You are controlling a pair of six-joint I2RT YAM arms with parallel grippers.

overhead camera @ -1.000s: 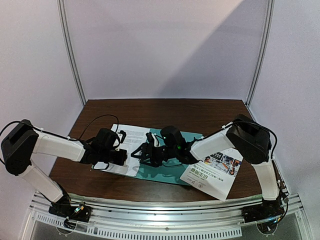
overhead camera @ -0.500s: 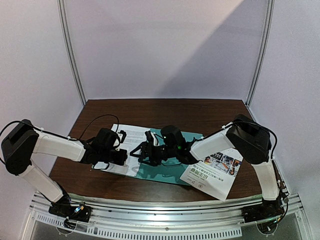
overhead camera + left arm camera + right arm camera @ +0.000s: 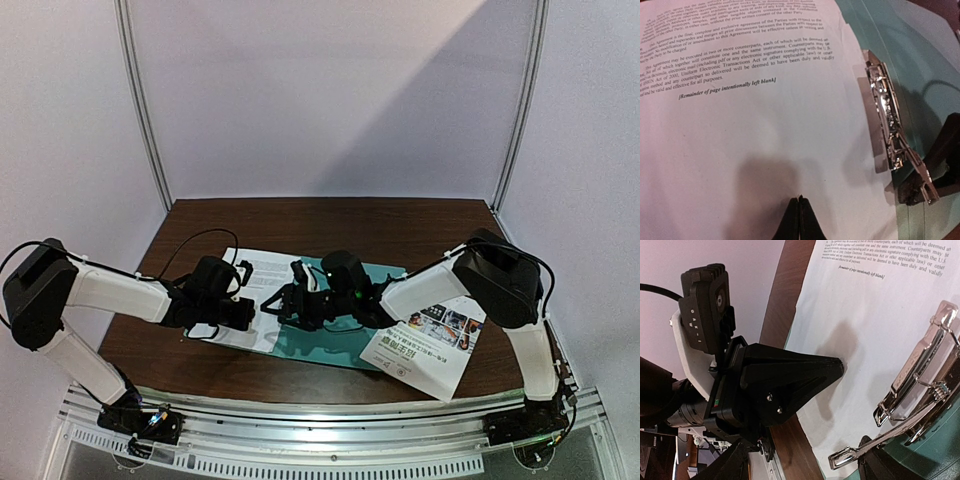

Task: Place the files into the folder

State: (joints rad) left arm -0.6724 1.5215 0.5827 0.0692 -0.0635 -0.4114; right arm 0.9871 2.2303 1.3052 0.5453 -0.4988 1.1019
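The white text sheet [image 3: 262, 268] lies partly on the open teal folder [image 3: 330, 345]; it fills the left wrist view [image 3: 765, 150]. My left gripper [image 3: 799, 198] is shut, its tips pressing down on the sheet's blank lower part; it also shows in the right wrist view [image 3: 839, 368]. The folder's metal clip [image 3: 883, 110] runs along the spine, its lever raised [image 3: 920, 365]. My right gripper [image 3: 285, 305] is open at the clip, one dark finger [image 3: 882, 462] under the lever. The colour photo sheet [image 3: 425, 350] lies at the right, on the folder's edge.
The brown table [image 3: 300, 220] has a metal rail along its near edge [image 3: 330, 420]. White walls close in the back and both sides. My two grippers [image 3: 248, 313] sit only a few centimetres apart over the sheet.
Almost nothing. The right gripper has shifted slightly at the clip; the left gripper stays pressed on the sheet.
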